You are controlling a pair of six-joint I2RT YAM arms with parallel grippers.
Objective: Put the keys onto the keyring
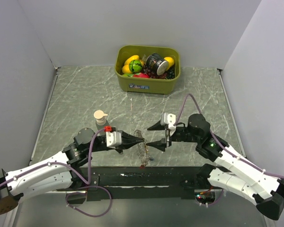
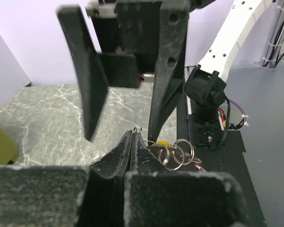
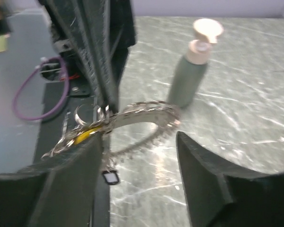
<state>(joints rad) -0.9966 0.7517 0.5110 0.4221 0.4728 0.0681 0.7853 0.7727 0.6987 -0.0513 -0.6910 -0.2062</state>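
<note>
Two claws: left claw [image 1: 141, 138] tight on the keyring [image 3: 146, 109], right claw [image 1: 147, 136] agape; bin label [image 1: 139, 87] illegibly small.

No legible text; label [image 1: 139, 87] on olive bin [image 1: 162, 83] front too small to read.

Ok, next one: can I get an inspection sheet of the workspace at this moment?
Surface: grey marbled table, no spills seen.
Job's things: keyring hangs from the left tool, off the table; yellow-tagged key beside the pinch; other tags unclear.
Clutter: pump bottle upright; olive bin of toys at the far edge.
Grippers: left tool shut on the keyring; right tool open, facing it.
Cables: purple cables along both arms.
Surroundings: plain white walls on three sides.
</note>
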